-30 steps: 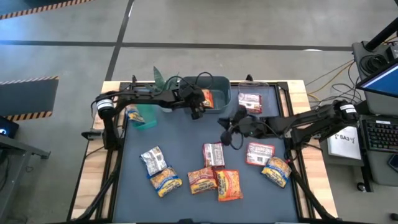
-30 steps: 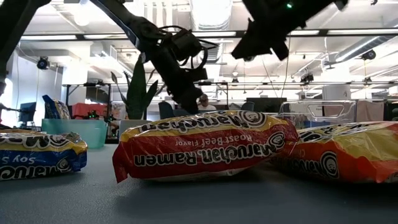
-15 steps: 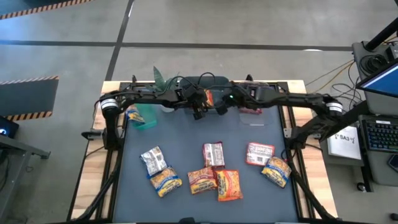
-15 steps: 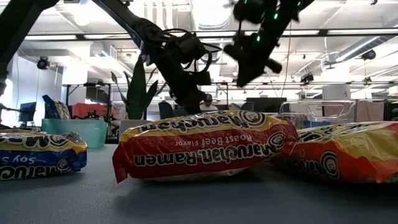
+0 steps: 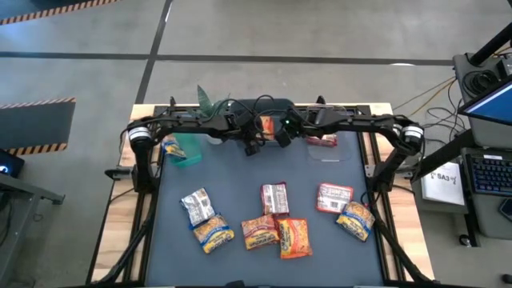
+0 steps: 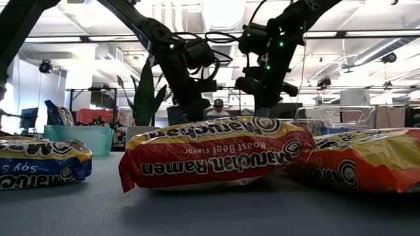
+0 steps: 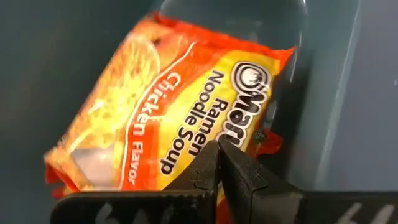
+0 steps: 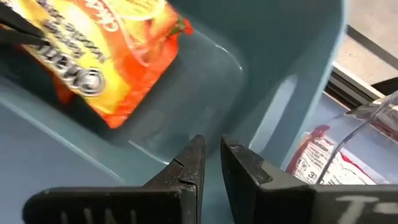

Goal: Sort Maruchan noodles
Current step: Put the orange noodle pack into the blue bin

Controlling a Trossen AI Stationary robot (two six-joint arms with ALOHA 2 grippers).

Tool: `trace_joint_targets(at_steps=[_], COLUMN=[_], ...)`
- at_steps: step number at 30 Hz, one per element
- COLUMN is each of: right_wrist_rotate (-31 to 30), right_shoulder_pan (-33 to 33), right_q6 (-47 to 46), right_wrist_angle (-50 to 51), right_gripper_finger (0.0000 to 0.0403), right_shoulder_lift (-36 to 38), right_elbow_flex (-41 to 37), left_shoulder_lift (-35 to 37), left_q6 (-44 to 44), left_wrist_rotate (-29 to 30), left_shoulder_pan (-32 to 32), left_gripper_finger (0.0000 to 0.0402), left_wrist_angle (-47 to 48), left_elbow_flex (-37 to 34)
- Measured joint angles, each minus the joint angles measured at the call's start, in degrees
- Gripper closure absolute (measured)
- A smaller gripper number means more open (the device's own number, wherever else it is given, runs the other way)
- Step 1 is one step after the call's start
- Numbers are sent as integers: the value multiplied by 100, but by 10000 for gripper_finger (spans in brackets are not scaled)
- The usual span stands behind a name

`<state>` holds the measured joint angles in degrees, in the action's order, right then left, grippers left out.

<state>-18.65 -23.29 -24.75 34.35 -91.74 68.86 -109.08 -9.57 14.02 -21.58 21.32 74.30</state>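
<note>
- Orange chicken-flavour packet (image 7: 168, 118) hangs tilted from the left gripper in the grey-blue bin (image 8: 280, 56) at the back of the bench (image 5: 232, 180).
- Left gripper (image 5: 251, 146) hangs at the near rim of that bin, jaws shut on the thin edge of the packet. In the left wrist view the packet is held at the tips.
- Right gripper (image 5: 282, 138) is close beside it at the same bin, jaws nearly together with a thin gap and nothing held. The packet lies off to one side of its tips, apart from them.
- A red-and-white packet (image 8: 323, 158) rests in the clear tray (image 5: 336, 152) next to the bin.
- Other packets lie scattered near the front of the bench, among them a roast beef packet (image 6: 216, 154).
- Handling, as judged: light, crinkly slick wrapper over a brittle noodle block. Pinch a crimped end seam or a long edge; squeeze gently.
</note>
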Motion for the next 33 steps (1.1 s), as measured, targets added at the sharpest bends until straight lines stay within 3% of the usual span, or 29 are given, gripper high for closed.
trace_joint_targets(at_steps=[9,15,20,23,29,33], right_wrist_rotate=[69,109,85,70,13,40], right_shoulder_pan=[0,4,4,4,-9,-7], right_q6=[20,172,190,223,231,247], right_wrist_angle=[241,370,404,451,509,489], right_gripper_finger=[360,360,360,360,360,360], right_shoulder_lift=[236,238,238,238,234,234], right_elbow_flex=[0,4,4,4,-7,-6], left_shoulder_lift=[54,79,133,236,389,352], left_q6=[365,643,933,947,285,31], left_wrist_rotate=[53,879,998,670,-671,-710], left_shoulder_pan=[-3,-19,-22,6,118,68], left_gripper_finger=[401,402,402,402,402,402], left_wrist_angle=[318,331,359,298,-392,-1004], left_elbow_flex=[13,6,-2,-10,-17,-17])
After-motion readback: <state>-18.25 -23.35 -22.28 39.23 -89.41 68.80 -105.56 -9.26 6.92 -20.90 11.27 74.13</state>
